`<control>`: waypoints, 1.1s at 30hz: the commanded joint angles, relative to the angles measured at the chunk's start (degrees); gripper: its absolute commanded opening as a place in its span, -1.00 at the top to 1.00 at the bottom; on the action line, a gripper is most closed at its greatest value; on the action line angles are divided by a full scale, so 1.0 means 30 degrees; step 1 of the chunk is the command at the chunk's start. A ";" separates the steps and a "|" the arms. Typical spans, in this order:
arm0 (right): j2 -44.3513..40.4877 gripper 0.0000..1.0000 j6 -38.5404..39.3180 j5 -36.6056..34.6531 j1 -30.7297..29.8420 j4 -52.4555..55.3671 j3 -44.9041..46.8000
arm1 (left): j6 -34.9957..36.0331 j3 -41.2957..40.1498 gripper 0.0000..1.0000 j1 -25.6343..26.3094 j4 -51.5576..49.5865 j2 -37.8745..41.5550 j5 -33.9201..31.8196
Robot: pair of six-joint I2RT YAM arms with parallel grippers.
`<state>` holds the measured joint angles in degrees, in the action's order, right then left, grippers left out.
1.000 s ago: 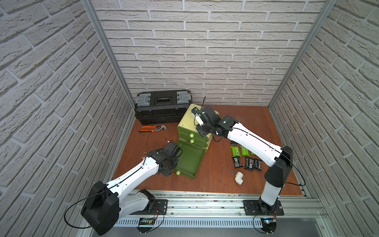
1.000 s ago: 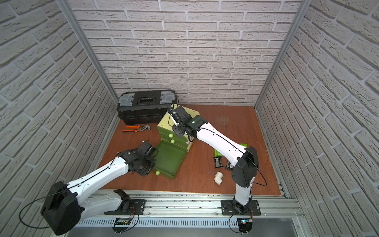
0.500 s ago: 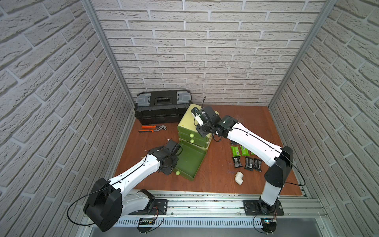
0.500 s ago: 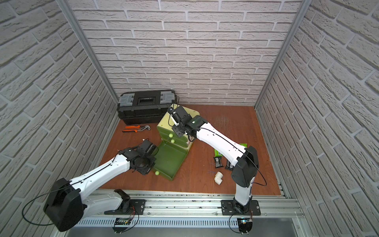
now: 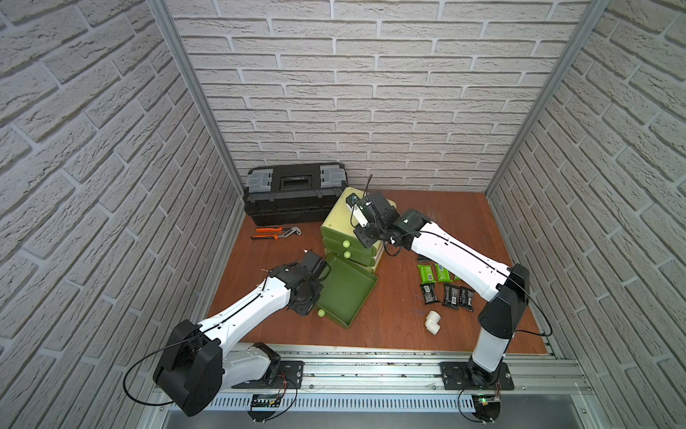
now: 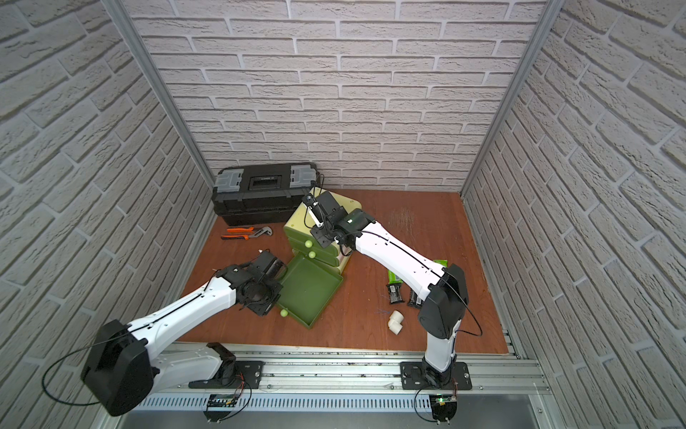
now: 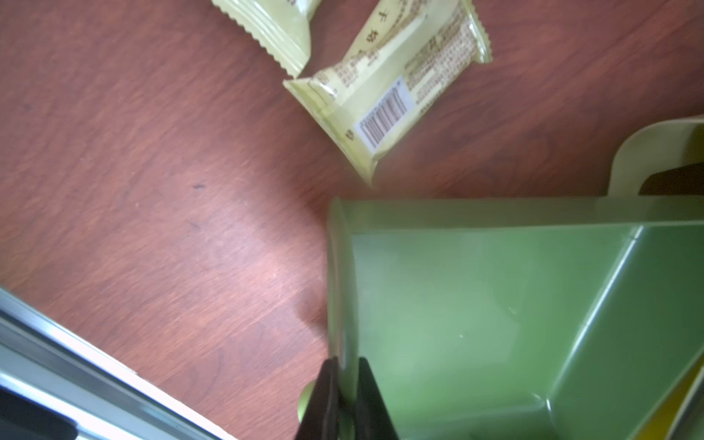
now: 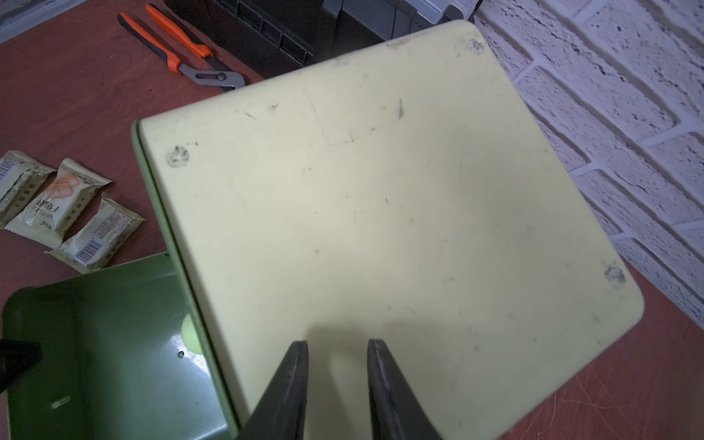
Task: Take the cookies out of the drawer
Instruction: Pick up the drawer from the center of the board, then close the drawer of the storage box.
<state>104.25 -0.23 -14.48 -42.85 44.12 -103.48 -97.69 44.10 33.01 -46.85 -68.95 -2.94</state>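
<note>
The dark green drawer point(image 5: 345, 293) is pulled out onto the floor, its far end at the foot of the pale cabinet point(image 5: 336, 213); no packet shows inside it. My left gripper point(image 7: 346, 362) is shut on the drawer's front wall point(image 7: 337, 266), beside its knob point(image 7: 304, 400). Beige cookies point(image 7: 388, 95) lie on the floor just past the drawer's corner; the right wrist view shows three point(image 8: 57, 205). Green cookies point(image 5: 427, 273) and black ones point(image 5: 451, 295) lie on the floor under my right arm. My right gripper point(image 8: 337, 346) stands open over the cabinet's top point(image 8: 381, 190), holding nothing.
A black toolbox point(image 5: 295, 193) stands against the back wall, with orange pliers point(image 5: 274, 233) in front of it. A white pipe elbow point(image 5: 432, 321) lies near the front right. Two shut drawers with knobs point(image 5: 346, 244) remain in the cabinet. Brick walls close three sides; a metal rail point(image 5: 371, 367) runs along the front.
My left gripper has closed onto the drawer's front wall, and the left arm has shifted slightly. The right arm has not moved; the drawer has turned slightly.
</note>
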 commanded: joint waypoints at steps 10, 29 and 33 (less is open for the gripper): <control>0.0428 0.37 -0.0230 0.0297 -0.0050 0.1026 0.0681 | -0.0864 0.0703 0.88 -0.0750 -0.0652 0.0196 0.0052; 0.0437 0.37 -0.0338 0.0401 -0.0058 0.0829 0.0814 | -0.1801 0.2537 0.89 -0.0770 -0.1845 -0.1942 0.1069; 0.0422 0.37 -0.0337 0.0429 -0.0043 0.0809 0.0855 | -0.1838 0.2614 0.89 -0.0780 -0.1647 -0.2028 0.0833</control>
<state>104.25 -0.84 -14.09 -42.85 43.46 -103.04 -102.28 50.19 31.14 -52.03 -74.70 0.03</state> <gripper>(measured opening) 0.316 0.100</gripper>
